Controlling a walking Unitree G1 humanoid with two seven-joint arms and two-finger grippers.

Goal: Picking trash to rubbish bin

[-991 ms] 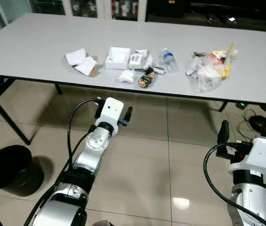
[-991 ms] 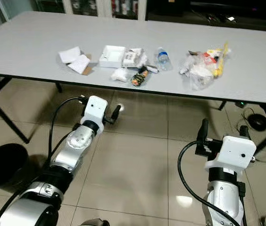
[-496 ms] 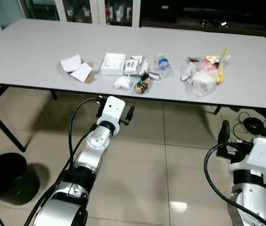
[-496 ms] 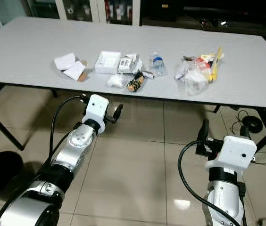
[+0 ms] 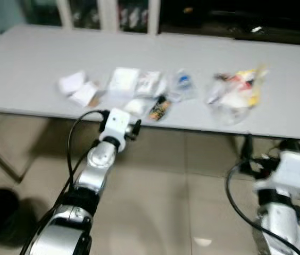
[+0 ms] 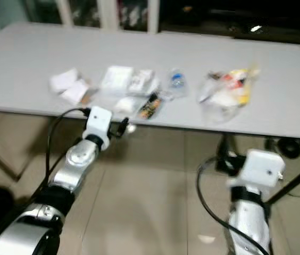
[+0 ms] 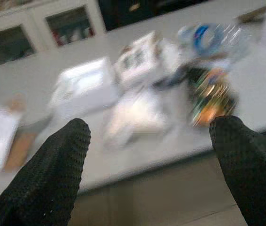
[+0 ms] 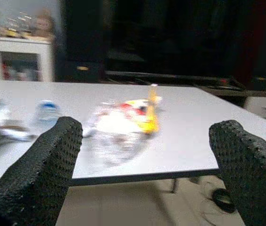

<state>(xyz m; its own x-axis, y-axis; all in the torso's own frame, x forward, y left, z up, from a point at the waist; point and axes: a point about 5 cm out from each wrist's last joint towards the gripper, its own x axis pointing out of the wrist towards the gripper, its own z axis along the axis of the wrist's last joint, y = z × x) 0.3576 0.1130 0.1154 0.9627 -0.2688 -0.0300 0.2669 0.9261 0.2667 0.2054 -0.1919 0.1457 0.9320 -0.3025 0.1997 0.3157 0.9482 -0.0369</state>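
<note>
Trash on the grey table, chiefly a light, crinkly plastic bag best pinched at a bunched fold; left gripper and right gripper gape empty.

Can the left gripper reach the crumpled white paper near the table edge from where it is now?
Probably yes. The open left gripper faces the crumpled white paper with nothing between them, though it is not yet over the table.
</note>
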